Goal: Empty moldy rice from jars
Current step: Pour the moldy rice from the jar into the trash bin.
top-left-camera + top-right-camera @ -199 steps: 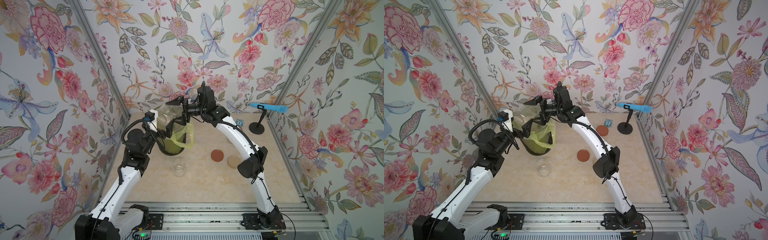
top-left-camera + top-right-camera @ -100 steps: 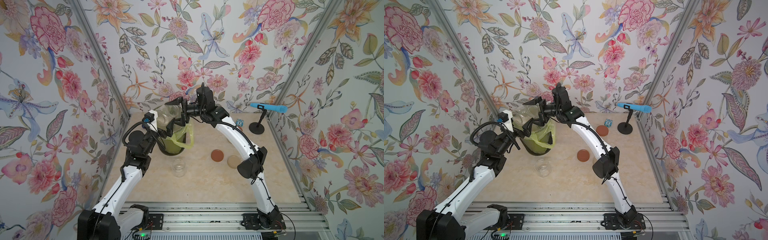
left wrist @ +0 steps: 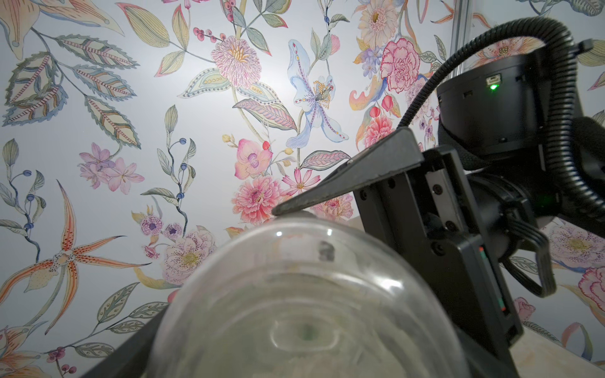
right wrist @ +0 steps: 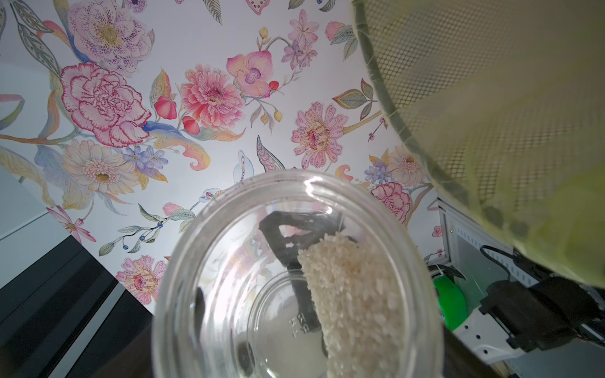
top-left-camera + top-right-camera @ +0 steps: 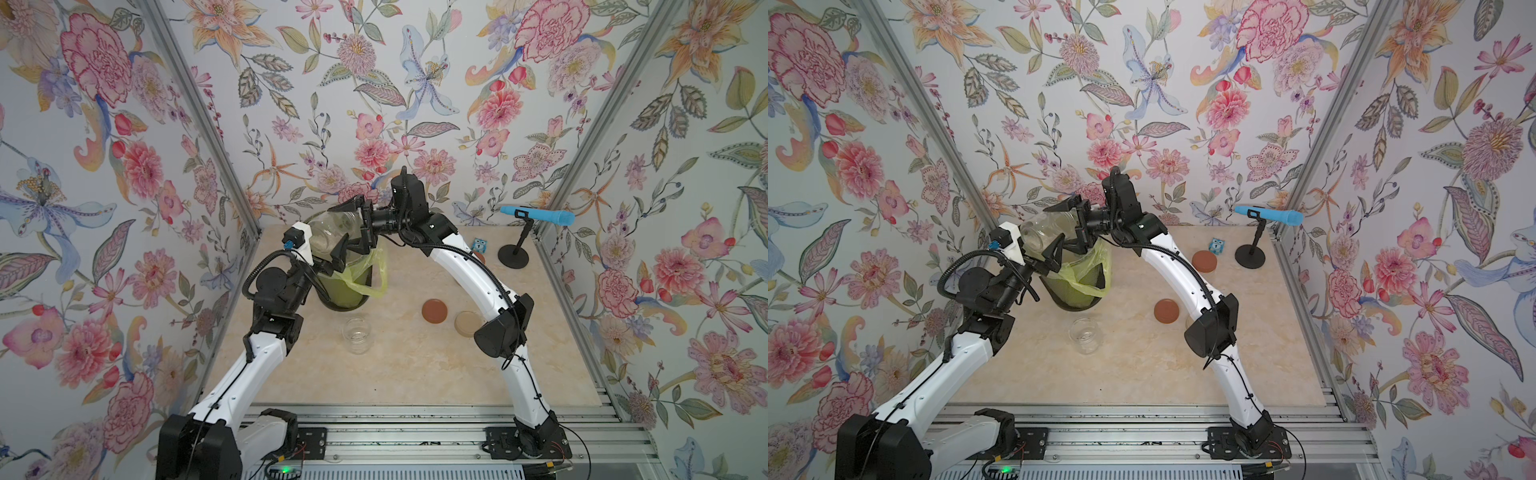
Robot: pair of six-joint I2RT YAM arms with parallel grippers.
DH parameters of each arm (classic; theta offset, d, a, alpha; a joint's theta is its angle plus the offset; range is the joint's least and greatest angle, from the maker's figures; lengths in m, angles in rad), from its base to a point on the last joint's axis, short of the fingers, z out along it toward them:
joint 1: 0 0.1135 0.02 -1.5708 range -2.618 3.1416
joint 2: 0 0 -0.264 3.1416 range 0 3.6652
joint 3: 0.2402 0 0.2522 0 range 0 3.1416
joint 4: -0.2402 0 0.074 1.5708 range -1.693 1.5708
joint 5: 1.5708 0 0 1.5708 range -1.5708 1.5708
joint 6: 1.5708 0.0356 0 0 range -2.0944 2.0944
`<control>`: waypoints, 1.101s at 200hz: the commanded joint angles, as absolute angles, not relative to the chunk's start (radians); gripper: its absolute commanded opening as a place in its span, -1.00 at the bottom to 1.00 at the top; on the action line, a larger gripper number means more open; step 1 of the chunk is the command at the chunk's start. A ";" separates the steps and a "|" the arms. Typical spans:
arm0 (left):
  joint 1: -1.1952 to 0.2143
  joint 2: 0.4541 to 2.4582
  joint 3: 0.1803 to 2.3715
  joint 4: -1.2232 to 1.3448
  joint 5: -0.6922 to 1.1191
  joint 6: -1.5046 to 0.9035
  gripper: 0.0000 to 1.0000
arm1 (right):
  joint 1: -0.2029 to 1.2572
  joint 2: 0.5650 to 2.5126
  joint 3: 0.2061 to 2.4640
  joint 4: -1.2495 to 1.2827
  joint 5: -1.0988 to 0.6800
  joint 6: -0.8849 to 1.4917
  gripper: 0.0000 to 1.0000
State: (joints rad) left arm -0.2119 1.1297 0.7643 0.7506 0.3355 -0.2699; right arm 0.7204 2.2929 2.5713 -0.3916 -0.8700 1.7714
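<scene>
Rice [image 4: 347, 288] clings inside jar [image 5: 324, 232] clamped by right tool [image 5: 334, 237]; left tool [image 3: 307, 343] grip and base embossing [image 4: 299, 322] unclear.

Jars: we count two, the held jar [image 5: 322, 232] in the right gripper [image 5: 332, 240] and the standing jar [image 5: 356, 334] well apart from it.
Lids: we count three, two reddish-brown lids [image 5: 1166, 311] and one beige lid [image 5: 467, 323].
Rice clump [image 4: 347, 294]: one.
Bin [image 5: 338, 300]: one.
Arms [image 5: 469, 270]: two.
Microphone [image 5: 540, 216]: one.
</scene>
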 commanded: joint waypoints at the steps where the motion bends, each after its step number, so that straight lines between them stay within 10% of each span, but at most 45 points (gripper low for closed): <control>1: -0.206 1.146 0.781 0.791 0.338 -0.279 0.99 | 0.729 2.267 2.584 -0.324 -0.902 1.808 -1.00; 54: -0.207 1.166 0.804 0.780 0.323 -0.288 0.67 | 0.731 2.276 2.585 -0.298 -0.912 1.824 -1.00; 115: -0.206 1.169 0.839 0.732 0.296 -0.276 -1.00 | 0.728 2.284 2.584 -0.293 -0.913 1.821 -0.77; 150: -0.207 1.163 0.848 0.723 0.266 -0.270 -1.00 | 0.717 2.278 2.575 -0.293 -0.908 1.804 0.08; 165: -0.206 1.167 0.855 0.721 0.265 -0.270 -1.00 | 0.710 2.268 2.558 -0.293 -0.904 1.791 0.98; 220: -0.195 1.183 0.884 0.710 0.261 -0.273 -1.00 | 0.686 2.226 2.482 -0.293 -0.900 1.753 0.99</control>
State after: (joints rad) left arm -0.2081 1.1870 0.8177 0.6533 0.2871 -0.2733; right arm 0.7033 2.2879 2.5134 -0.3237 -0.8841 1.7744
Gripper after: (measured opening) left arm 0.872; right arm 0.994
